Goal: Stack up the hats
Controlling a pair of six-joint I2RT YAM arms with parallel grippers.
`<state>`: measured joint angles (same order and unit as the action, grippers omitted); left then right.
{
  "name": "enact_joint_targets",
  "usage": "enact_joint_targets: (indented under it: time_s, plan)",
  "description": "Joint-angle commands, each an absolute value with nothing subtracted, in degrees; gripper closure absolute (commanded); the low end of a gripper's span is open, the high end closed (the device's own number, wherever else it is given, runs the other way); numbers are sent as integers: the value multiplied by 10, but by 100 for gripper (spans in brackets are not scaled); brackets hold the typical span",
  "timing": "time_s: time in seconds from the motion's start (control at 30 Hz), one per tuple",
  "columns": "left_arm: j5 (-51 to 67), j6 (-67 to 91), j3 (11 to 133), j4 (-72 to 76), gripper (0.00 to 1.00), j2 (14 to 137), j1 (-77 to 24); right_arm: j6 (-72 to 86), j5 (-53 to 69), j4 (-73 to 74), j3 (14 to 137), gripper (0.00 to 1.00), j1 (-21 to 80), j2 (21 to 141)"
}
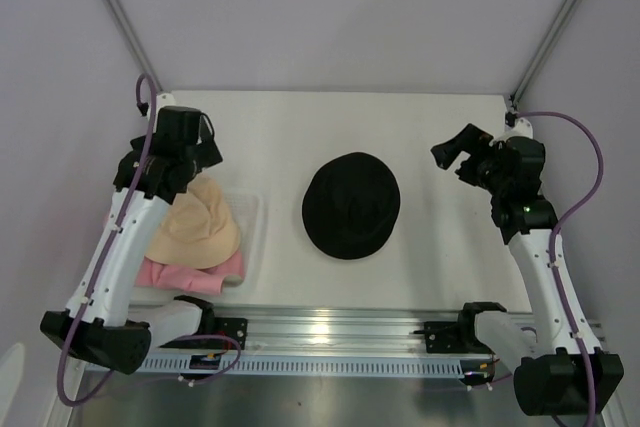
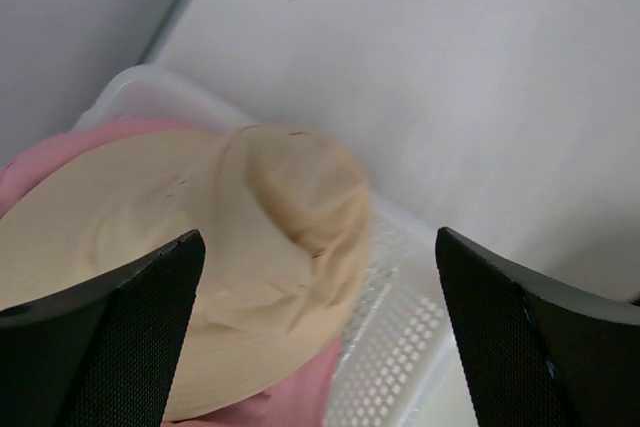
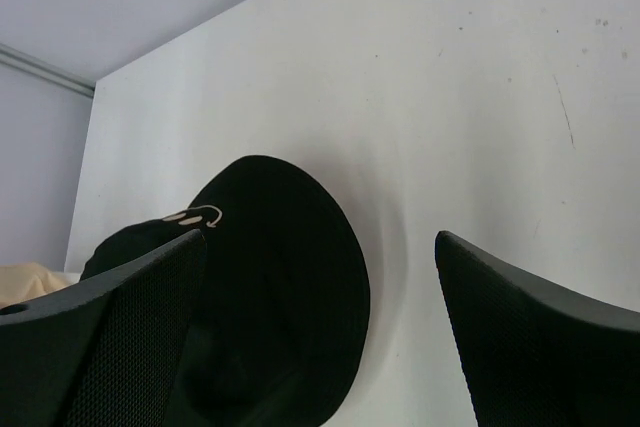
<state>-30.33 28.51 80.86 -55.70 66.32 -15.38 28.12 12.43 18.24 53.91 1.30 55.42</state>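
A black bucket hat (image 1: pixel 351 204) lies flat in the middle of the table; it also shows in the right wrist view (image 3: pixel 265 287). A beige hat (image 1: pixel 193 227) lies on top of pink hat fabric (image 1: pixel 190 274) in a white basket at the left; the left wrist view shows the beige hat (image 2: pixel 190 267) and the pink fabric (image 2: pixel 290 397) under it. My left gripper (image 1: pixel 203 155) hovers open above the beige hat, empty. My right gripper (image 1: pixel 455 154) is open and empty, raised to the right of the black hat.
The white plastic basket (image 1: pixel 250 212) with a perforated wall (image 2: pixel 400 347) stands at the table's left side. A metal rail (image 1: pixel 330 332) runs along the near edge. Frame posts rise at the back corners.
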Motion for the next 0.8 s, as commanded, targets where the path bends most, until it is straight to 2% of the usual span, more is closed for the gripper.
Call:
enact_joint_targets:
  time_s: [0.0, 0.1, 0.33, 0.43, 0.47, 0.53, 0.57, 0.6, 0.63, 0.77]
  plan:
    - [-386, 291, 760, -630, 0, 672, -118, 258, 125, 207, 550, 0, 13, 544]
    - [-422, 295, 741, -628, 2, 668, -104, 258, 134, 202, 553, 0, 13, 546]
    - [-442, 294, 695, -614, 13, 681, -86, 277, 173, 187, 554, 1, 13, 574]
    - [-455, 293, 680, -599, 30, 687, -78, 281, 179, 182, 556, 0, 13, 576]
    - [-455, 293, 679, -596, 45, 688, -76, 281, 180, 179, 557, 1, 12, 574]
    - [-444, 284, 679, -579, 62, 680, -76, 280, 179, 180, 560, 1, 12, 572]
    - [-422, 270, 679, -564, 94, 665, -76, 280, 178, 191, 567, 0, 13, 570]
    - [-415, 270, 680, -563, 94, 664, -76, 280, 178, 192, 569, 0, 13, 570]
    - [-407, 258, 689, -560, 99, 654, -76, 281, 178, 192, 570, 0, 13, 567]
    - [-335, 223, 763, -584, 99, 622, -76, 290, 195, 191, 577, 1, 13, 555]
